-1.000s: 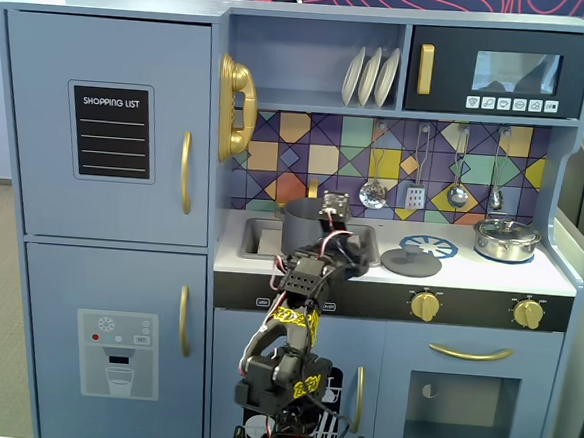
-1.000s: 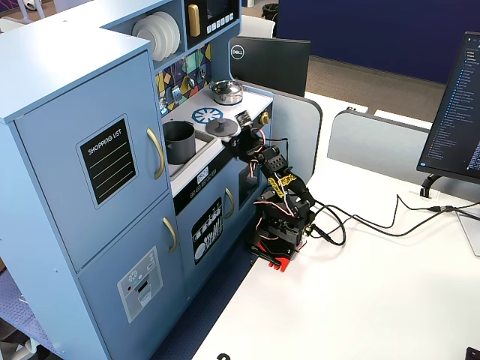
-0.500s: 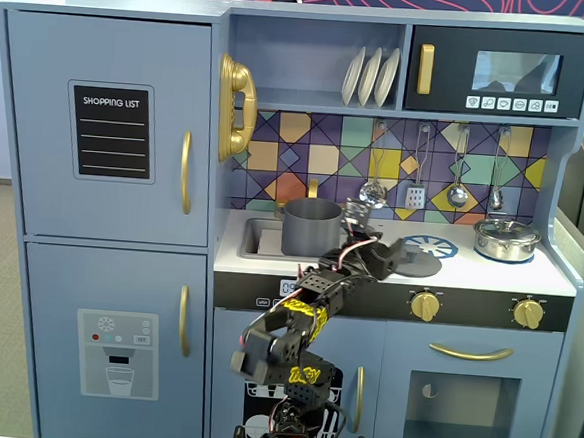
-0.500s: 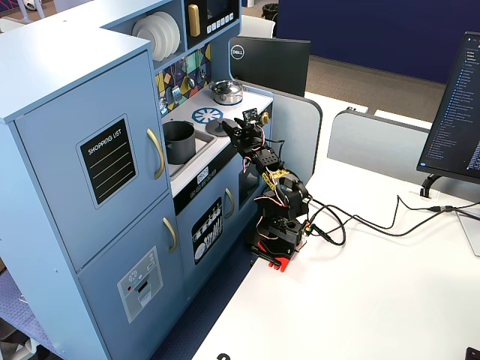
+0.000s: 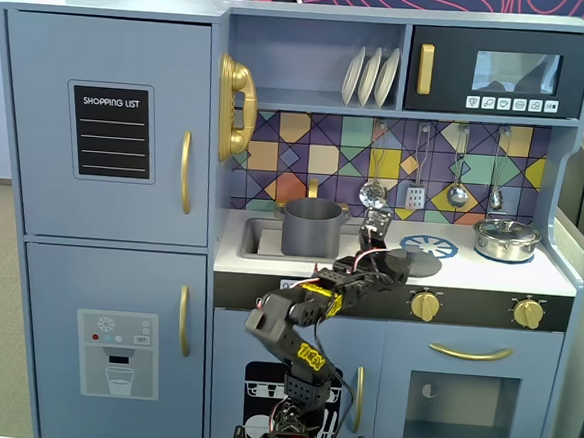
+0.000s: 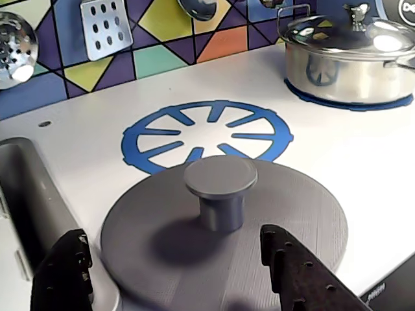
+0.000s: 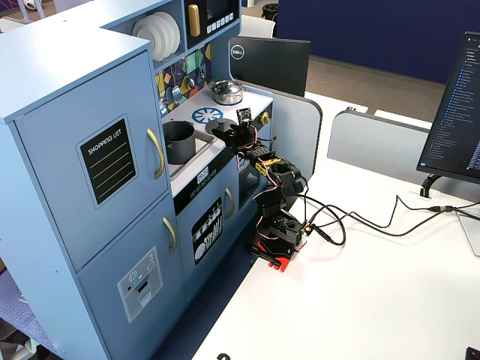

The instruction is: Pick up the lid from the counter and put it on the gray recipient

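Note:
The lid is a flat matte dark-gray disc with a central knob. It lies on the white counter, overlapping the near edge of the blue burner print. My gripper is open and empty, low over the near half of the lid. One finger is off the lid's left rim and the other is over its right part, with the knob just ahead of the fingertips. In a fixed view the lid lies right of the gripper. The gray recipient stands open in the sink, left of the gripper, and shows in another fixed view.
A shiny silver pot with its own lid stands on the right burner. The sink lies left of the lid. Utensils hang on the tiled backsplash. A shelf with plates and a microwave hangs above the counter.

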